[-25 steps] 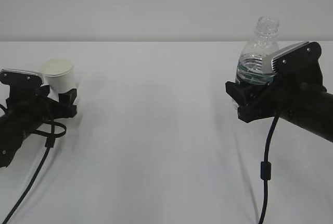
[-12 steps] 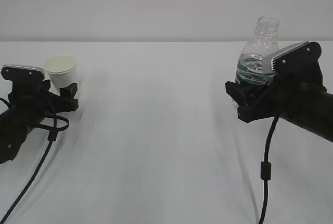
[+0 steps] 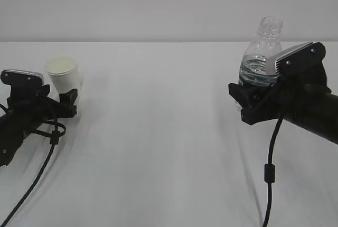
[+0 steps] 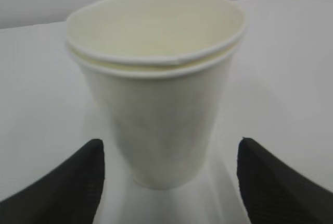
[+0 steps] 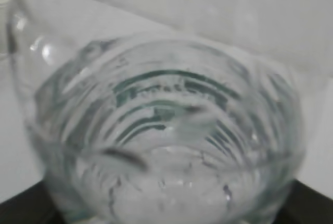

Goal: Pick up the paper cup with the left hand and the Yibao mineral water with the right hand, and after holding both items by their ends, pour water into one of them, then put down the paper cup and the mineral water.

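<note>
On the white table [image 3: 158, 132], the paper cup [image 3: 63, 76] is flanked by the left hand [image 3: 63, 100], low, fingers [image 4: 67, 182] spread apart. At right, the Yibao mineral water [image 3: 261, 53] is held upright, clamped by the right hand [image 3: 253, 97].

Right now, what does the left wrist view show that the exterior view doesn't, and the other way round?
Only the left wrist view shows the cup close up: a doubled rolled rim, as if two cups are nested, and clear gaps between it and both fingertips.

Only the exterior view shows the bottle, capless and part full, at the right gripper, plus both arms and cables.

Both show the cup upright on the white table, between the left gripper's fingers.
</note>
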Available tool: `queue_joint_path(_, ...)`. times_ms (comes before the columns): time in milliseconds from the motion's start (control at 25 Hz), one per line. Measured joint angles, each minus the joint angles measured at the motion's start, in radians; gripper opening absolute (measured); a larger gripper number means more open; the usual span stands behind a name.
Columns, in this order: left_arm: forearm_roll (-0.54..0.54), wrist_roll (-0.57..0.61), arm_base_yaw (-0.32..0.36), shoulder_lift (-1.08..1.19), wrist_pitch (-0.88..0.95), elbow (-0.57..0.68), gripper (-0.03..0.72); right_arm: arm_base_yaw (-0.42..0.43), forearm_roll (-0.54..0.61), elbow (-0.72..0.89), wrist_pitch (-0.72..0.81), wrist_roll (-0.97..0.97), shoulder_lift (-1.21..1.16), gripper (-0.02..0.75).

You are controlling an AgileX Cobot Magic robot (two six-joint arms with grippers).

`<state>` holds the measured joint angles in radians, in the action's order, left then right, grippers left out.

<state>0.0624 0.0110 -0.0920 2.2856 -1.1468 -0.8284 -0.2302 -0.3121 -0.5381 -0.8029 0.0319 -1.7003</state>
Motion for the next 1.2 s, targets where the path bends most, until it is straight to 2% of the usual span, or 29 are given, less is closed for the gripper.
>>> queue_joint_path(520, 0.023, 0.000, 0.000, 0.030, 0.006, -0.034, 0.636, 0.000, -0.027, 0.000, 0.000, 0.008, 0.000, 0.499)
queue_joint_path(1200, 0.023, 0.000, 0.000, 0.066, 0.052, -0.155, 0.629, 0.000, -0.041, 0.000, 0.000, 0.024, 0.000, 0.499)
